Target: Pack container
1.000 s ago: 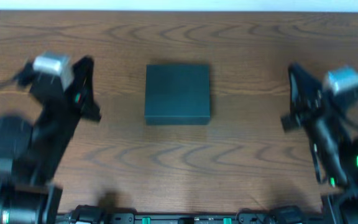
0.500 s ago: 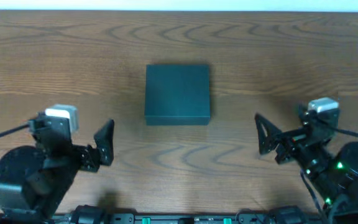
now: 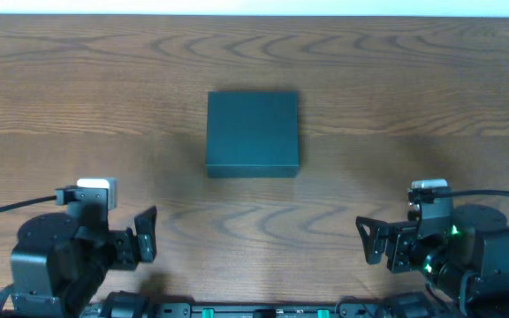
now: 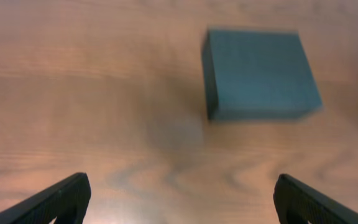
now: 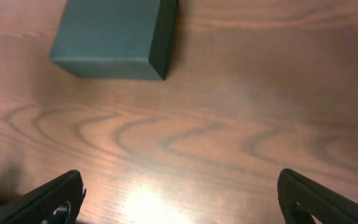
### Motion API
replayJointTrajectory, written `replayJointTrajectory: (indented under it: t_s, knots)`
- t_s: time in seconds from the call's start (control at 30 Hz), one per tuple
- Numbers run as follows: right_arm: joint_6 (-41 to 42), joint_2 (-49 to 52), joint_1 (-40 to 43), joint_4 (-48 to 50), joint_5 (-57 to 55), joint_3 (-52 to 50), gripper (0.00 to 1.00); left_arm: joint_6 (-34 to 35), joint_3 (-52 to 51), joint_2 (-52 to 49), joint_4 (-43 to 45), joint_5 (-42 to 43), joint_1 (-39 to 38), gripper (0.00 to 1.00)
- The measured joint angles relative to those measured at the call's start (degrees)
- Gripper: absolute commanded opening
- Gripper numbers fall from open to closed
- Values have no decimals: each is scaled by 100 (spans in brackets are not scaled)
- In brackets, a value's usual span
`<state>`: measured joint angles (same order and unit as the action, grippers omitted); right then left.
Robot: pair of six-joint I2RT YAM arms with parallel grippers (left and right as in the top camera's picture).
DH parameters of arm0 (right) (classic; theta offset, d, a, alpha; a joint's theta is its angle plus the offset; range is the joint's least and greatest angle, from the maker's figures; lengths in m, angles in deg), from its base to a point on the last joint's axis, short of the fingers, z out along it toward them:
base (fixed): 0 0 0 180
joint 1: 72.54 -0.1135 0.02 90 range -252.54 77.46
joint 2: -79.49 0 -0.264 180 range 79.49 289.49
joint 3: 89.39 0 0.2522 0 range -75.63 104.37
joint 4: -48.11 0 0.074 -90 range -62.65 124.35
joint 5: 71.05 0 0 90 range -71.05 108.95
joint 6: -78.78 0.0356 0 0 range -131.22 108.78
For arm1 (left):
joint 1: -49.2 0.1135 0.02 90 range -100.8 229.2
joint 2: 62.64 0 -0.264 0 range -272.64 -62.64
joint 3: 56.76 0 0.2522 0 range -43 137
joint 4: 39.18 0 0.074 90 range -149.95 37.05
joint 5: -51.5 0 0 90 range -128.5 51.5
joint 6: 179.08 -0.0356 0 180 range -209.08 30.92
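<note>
Left fingers [image 3: 148,231] spread wide, holding nothing, well short of the container [image 3: 252,131]; right fingers [image 3: 369,238] likewise spread, empty. Container closed, flat on worktop [image 3: 414,88].

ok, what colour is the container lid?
Plain dark teal, matte, no pattern on the container. The overhead view shows it best.
</note>
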<state>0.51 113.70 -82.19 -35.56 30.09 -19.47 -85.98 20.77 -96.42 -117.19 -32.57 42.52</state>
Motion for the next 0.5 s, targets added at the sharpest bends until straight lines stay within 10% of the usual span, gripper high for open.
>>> replayJointTrajectory:
  t_s: [0.5]
  knots:
    - [2, 0, 0, -90, 0, -7, 99, -245, -4092, 2072, 3095, -291, 621, 95]
